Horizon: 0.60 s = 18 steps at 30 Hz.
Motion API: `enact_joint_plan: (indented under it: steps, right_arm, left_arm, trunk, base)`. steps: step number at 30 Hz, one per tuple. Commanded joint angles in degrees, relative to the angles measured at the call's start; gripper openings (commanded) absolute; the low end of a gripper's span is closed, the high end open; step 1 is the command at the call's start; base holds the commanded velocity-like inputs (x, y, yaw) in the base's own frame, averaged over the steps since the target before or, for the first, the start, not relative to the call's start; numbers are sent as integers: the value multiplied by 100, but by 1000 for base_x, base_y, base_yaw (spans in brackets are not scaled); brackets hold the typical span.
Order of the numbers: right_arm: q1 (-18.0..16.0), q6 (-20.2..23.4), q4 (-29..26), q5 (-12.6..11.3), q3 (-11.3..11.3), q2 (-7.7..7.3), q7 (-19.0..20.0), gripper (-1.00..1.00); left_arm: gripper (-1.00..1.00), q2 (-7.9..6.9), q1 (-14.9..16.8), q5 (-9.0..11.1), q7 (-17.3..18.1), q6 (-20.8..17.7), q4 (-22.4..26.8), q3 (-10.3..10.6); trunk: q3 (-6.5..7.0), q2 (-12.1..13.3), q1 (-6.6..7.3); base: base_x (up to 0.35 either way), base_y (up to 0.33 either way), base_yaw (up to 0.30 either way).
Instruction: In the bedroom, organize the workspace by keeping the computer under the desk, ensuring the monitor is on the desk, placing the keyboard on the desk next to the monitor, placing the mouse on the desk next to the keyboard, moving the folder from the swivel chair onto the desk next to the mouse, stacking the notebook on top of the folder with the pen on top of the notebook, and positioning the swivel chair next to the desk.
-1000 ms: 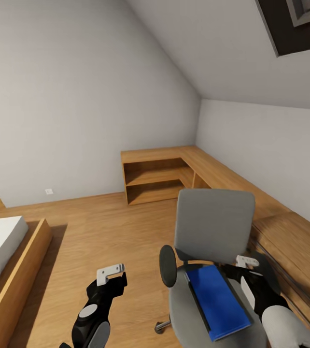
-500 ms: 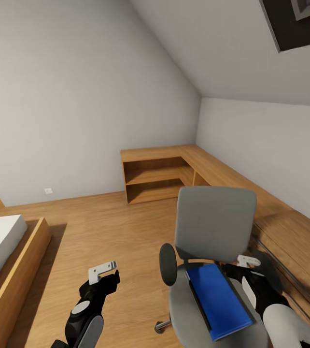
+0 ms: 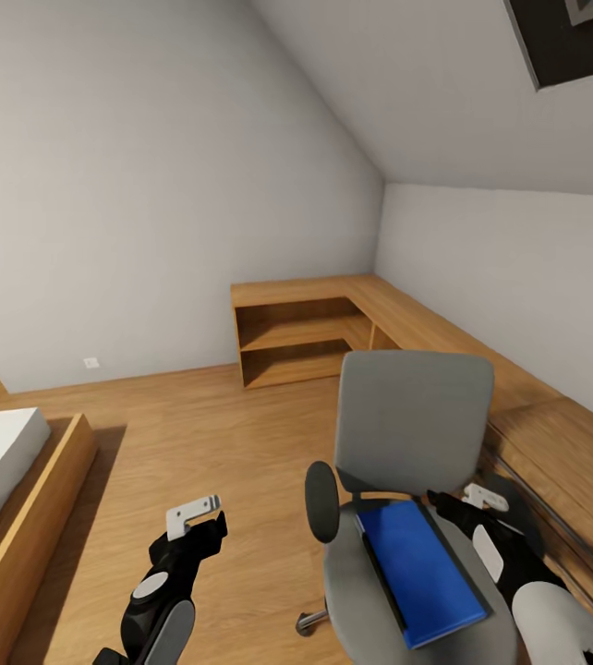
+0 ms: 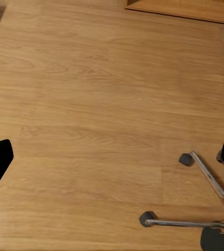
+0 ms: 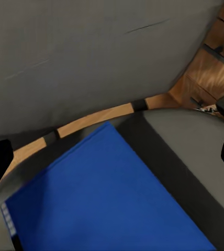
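Left end effector (image 3: 195,513) lowered beside swivel chair (image 3: 414,427).

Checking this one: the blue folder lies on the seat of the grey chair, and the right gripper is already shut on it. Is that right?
Not quite. The blue folder does lie on the grey chair's seat, but the right gripper is open, not shut on it. The right wrist view shows its fingertips spread wide apart above the folder's corner, gripping nothing.

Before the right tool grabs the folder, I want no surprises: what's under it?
The blue folder lies on the swivel chair seat; the dark edge along its side is the folder's own. Anything beneath it is covered.
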<state>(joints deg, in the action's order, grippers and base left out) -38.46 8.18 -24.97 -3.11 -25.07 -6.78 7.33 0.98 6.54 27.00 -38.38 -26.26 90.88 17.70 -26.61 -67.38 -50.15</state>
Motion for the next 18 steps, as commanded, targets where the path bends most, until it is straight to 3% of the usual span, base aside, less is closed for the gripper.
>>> enact_joint_plan:
  steps: [1, 18]
  right_arm:
    - [-4, 35, -10, -58, -35, 2, 40, 100]
    - [-4, 37, -52, -215, -42, 1, 51, 100]
  left_arm:
    - [100, -1, 5, 42, -47, -13, 14, 6]
    - [100, -2, 5, 42, -47, -19, 26, -29]
  trunk:
    - [-25, -46, -23]
    - [-330, -727, -396]
  base:
    - [0, 0, 0]
    - [0, 0, 0]
